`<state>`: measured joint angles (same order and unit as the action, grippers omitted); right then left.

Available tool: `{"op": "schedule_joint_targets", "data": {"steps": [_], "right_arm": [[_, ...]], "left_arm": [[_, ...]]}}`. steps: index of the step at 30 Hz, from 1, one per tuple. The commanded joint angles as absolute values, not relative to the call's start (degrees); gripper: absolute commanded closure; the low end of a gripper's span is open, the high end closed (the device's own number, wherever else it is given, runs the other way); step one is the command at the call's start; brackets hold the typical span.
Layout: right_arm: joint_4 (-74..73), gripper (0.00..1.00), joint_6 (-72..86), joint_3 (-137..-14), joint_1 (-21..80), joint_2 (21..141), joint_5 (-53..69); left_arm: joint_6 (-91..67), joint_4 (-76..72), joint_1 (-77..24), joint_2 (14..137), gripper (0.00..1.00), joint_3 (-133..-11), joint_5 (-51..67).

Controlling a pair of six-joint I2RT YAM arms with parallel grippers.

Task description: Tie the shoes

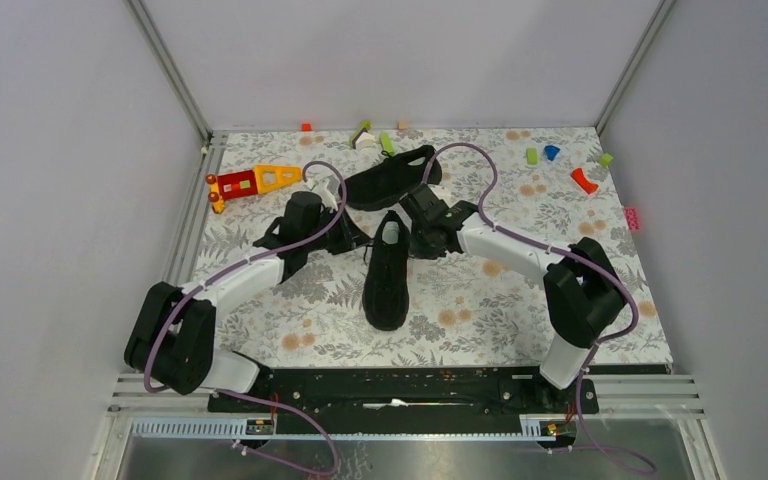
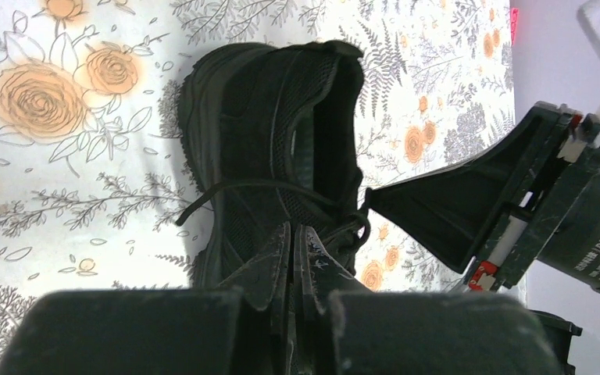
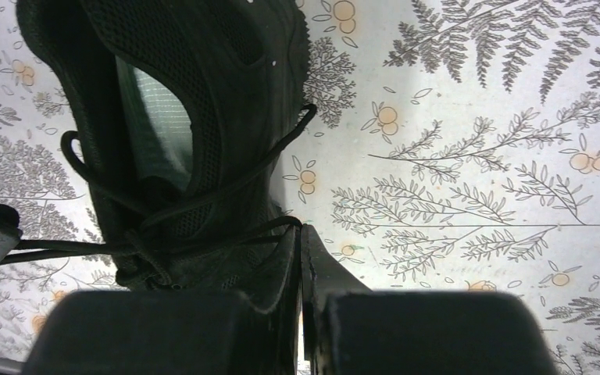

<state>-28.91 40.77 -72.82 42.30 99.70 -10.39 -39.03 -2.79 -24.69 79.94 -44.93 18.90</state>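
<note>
Both fully closed on laces [image 3: 70,248]; left hand [image 2: 293,234], right hand [image 3: 298,234].

The right claw [image 3: 298,234], fingers pressed together at bottom centre, pinches a thin black lace [image 3: 258,223] of the black shoe [image 3: 226,70] at upper left on the floral table [image 3: 469,156].

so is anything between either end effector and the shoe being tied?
Nothing visible does. The left end effector and right end effector are both shut on the laces of the near shoe. The other shoe lies on its side behind them, not in between.
</note>
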Motion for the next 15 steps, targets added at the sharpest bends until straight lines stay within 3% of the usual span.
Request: {"op": "schedule_joint_targets", "data": {"steps": [1, 9, 15], "right_arm": [[-33.4, 1.00, 41.1, -74.3, 42.8, 99.7, -16.5], [-37.7, 1.00, 42.1, -77.5, 43.2, 101.4, -19.6], [-27.1, 0.97, 39.6, -70.0, 43.2, 94.6, -17.0]], "left_arm": [[-39.2, -7.9, -23.4, 77.0, 1.00, -42.7, 16.6], [-39.2, -11.3, -22.9, 76.4, 1.00, -40.8, 18.9], [-40.3, -14.8, -23.0, 76.1, 1.00, -40.8, 22.3]]}}
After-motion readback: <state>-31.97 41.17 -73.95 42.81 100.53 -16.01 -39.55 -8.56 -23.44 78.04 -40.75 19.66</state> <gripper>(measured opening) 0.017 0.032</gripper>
